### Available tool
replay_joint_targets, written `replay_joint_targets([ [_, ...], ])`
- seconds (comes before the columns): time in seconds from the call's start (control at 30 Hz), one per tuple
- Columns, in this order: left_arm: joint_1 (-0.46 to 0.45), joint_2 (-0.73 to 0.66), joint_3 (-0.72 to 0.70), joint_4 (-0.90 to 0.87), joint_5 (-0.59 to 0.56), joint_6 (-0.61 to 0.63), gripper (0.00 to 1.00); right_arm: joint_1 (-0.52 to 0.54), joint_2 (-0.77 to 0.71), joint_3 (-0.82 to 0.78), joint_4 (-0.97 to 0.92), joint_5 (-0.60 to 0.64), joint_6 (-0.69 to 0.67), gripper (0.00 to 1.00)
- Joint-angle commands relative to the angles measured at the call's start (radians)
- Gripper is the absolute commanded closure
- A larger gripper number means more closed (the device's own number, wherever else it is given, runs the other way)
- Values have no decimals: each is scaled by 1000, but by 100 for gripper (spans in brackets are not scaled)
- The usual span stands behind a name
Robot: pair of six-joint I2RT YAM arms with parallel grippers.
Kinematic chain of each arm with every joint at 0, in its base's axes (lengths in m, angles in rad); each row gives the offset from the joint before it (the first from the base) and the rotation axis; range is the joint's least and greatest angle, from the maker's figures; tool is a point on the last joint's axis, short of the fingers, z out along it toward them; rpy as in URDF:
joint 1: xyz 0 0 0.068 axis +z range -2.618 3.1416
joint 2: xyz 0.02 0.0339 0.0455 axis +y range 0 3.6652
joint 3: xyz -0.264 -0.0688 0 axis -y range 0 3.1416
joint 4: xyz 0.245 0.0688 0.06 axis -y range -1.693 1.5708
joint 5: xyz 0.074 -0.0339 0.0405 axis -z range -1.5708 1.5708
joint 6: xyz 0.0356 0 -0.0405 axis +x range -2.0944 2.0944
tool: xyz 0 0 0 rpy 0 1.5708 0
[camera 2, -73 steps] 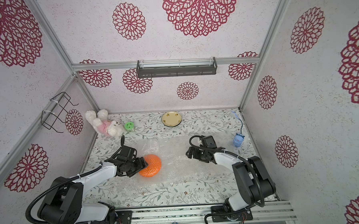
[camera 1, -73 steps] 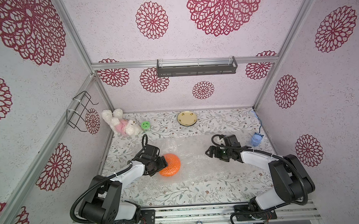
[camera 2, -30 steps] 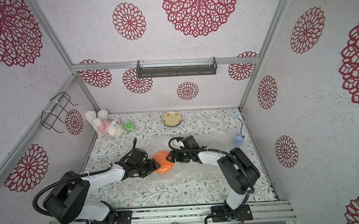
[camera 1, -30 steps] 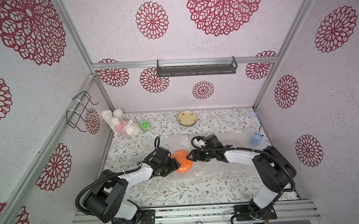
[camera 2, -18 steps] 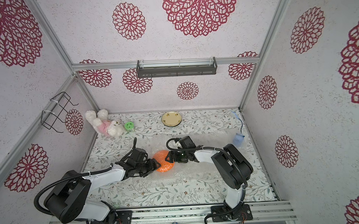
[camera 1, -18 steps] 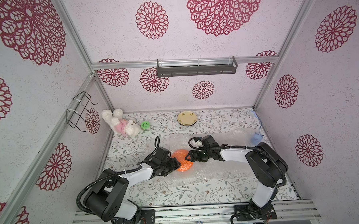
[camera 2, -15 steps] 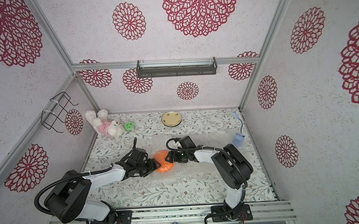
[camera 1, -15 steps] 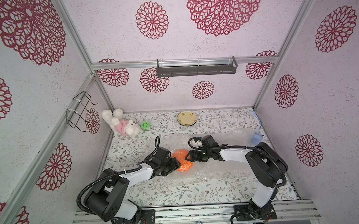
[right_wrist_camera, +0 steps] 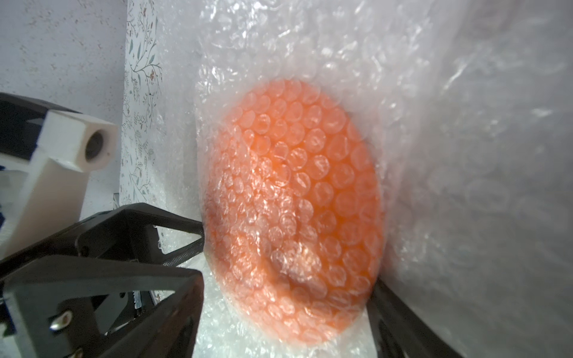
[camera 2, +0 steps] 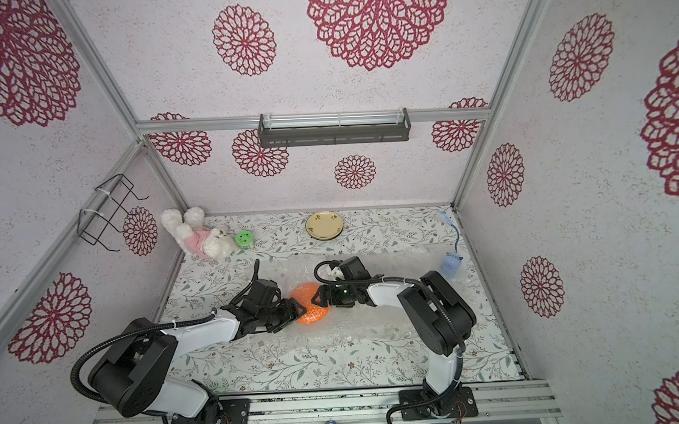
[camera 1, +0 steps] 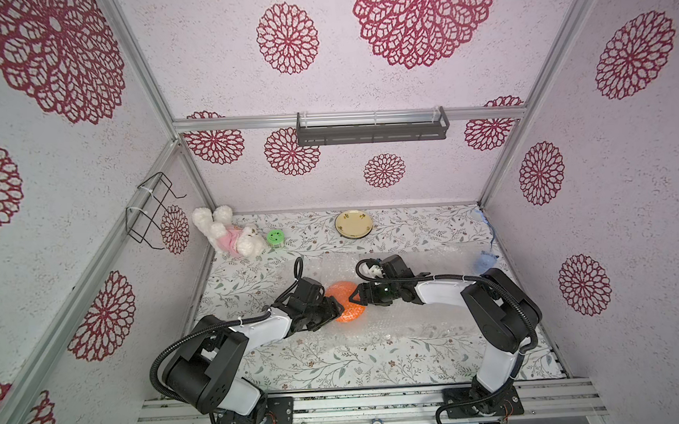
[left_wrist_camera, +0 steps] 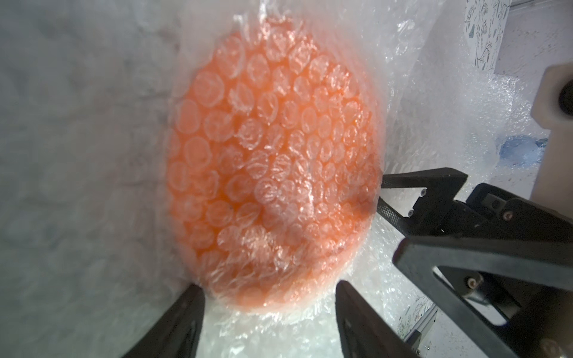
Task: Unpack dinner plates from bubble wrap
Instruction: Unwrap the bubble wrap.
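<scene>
An orange dinner plate (camera 1: pixel 346 308) (camera 2: pixel 310 308) covered in bubble wrap (camera 1: pixel 433 323) sits mid-table between both grippers. My left gripper (camera 1: pixel 336 309) (left_wrist_camera: pixel 269 297) reaches it from the left. It is open, its fingers (left_wrist_camera: pixel 186 319) either side of the plate's (left_wrist_camera: pixel 273 173) near rim, with a small gap at one finger. My right gripper (camera 1: pixel 354 295) (right_wrist_camera: pixel 286 297) meets it from the right, also open and straddling the plate's (right_wrist_camera: pixel 294 201) rim. A bare cream flowered plate (camera 1: pixel 353 225) lies at the back.
A plush rabbit (camera 1: pixel 228 235) and a green smiley disc (camera 1: pixel 275 236) lie at the back left. A pale blue object (camera 1: pixel 485 259) sits by the right wall. A wire rack (camera 1: pixel 149 209) hangs on the left wall and a grey shelf (camera 1: pixel 371 127) on the back wall.
The right gripper has come left across the wrap to the orange plate. The left gripper and the plate have shifted right. In the last half second almost nothing moved.
</scene>
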Motion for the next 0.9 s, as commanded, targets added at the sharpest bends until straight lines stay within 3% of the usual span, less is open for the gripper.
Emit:
replay_joint_targets([
  [0.0, -11, 52, -25, -49, -22, -4, 31, 3, -64, 2, -24, -58, -7, 18],
  [0.33, -11, 63, -26, -39, -15, -1, 31, 0, -106, 56, -90, -61, -51, 20],
  [0.63, -11, 52, -36, -35, -14, -1, 31, -2, -112, 24, 34, -62, -14, 36],
  [0.77, -11, 48, -35, -38, -12, 2, 31, -2, -88, 8, 96, -88, 21, 49],
  [0.87, -11, 30, -36, -40, -9, 2, 31, -1, -87, -9, 103, -60, 10, 50],
])
